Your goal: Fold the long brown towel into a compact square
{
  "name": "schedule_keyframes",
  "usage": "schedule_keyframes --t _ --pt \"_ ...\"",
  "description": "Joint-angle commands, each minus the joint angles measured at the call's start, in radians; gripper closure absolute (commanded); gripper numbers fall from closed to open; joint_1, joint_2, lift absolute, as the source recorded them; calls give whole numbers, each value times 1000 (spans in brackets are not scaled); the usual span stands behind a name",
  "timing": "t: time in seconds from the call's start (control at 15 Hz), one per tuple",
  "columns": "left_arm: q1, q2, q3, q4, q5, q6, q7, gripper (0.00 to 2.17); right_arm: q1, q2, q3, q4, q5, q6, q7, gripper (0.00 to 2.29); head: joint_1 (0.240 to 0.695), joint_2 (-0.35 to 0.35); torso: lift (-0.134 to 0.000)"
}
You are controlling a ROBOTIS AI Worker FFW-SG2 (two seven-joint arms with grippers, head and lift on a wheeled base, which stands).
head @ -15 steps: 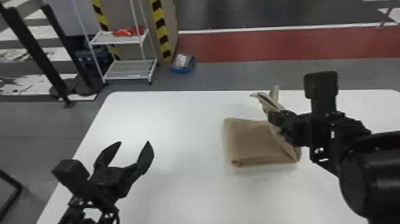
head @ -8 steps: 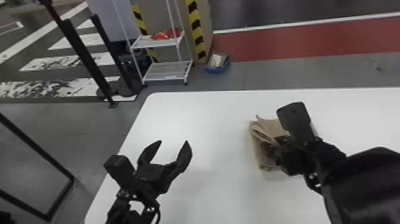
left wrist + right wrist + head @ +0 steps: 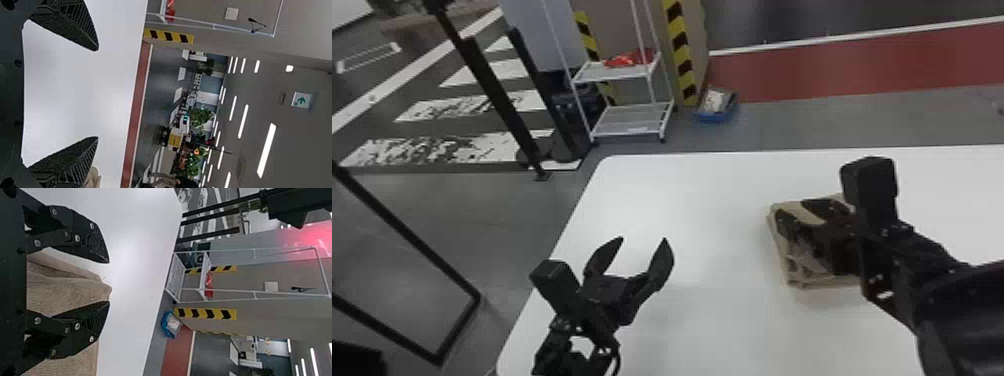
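On the white table, the brown towel (image 3: 794, 270) lies folded in a small stack. My right gripper (image 3: 797, 215) is over it with its fingers spread, covering much of the cloth. In the right wrist view, towel folds (image 3: 66, 290) show between and beneath the open fingers of my right gripper (image 3: 109, 282). Well to the towel's left, my left gripper (image 3: 644, 242) stands open above the table. The left wrist view has my left gripper (image 3: 98, 94) with nothing between its fingers, and a bit of towel (image 3: 92, 179) beyond one finger.
The white table (image 3: 702, 190) has its left edge beside my left arm. Behind it on the floor stand a white wire shelf (image 3: 632, 120) and a blue bin (image 3: 717, 112), with black posts (image 3: 497, 100) farther left.
The head view has swung left. My right gripper has let go of the raised towel flap, which now lies down on the stack. The left gripper has stayed open.
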Motion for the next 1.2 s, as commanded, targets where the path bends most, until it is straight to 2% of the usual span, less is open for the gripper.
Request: schedule_keyframes --t 0.0,0.2,0.4,0.6,0.73,0.93,1.13 --pt "0 0 -1 4 0 0 0 66 -26 1 16 71 20 21 0 2027 695 329 -117" --pt "-5 0 -1 7 0 0 -2 70 -56 1 52 132 27 52 2 2027 695 325 -117" --pt "-8 0 -1 10 1 0 0 70 -39 1 91 134 38 67 41 2027 695 342 -117" --pt "-11 2 -8 16 1 0 0 70 15 1 108 43 58 193 92 2027 695 350 -117" --pt "-14 2 -8 17 1 0 0 70 84 1 97 -46 84 221 133 2027 695 350 -117" --pt "-17 3 -11 22 1 0 -2 76 198 1 6 -253 72 215 153 2027 695 350 -117" --pt "-19 6 -12 25 5 0 -2 76 279 1 -164 -414 63 399 184 2027 695 350 -117"
